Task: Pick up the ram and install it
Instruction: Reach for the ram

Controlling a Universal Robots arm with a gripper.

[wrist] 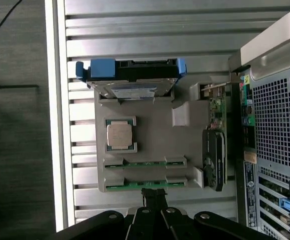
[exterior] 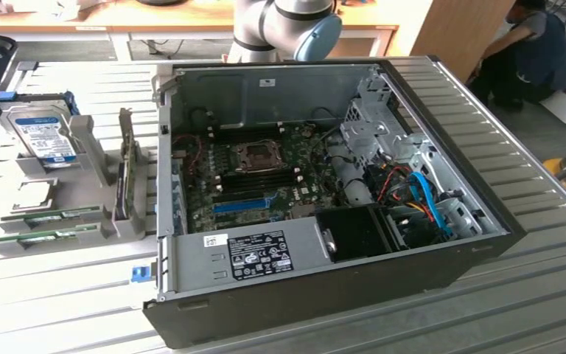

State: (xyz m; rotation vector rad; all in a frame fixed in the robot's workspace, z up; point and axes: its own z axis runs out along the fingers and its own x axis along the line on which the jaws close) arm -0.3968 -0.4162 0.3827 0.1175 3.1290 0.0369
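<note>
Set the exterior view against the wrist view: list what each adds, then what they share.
Exterior view adds: the open black computer case's inside, its green motherboard, bright blue slot strip, and a person in the background. Wrist view adds: the shut black gripper and the case's perforated metal rear panel. Shared: the grey plastic holder tray, the silver hard drive with blue-white label, the upright graphics card, and two long green ram sticks, both lying well below the gripper's tips.
</note>
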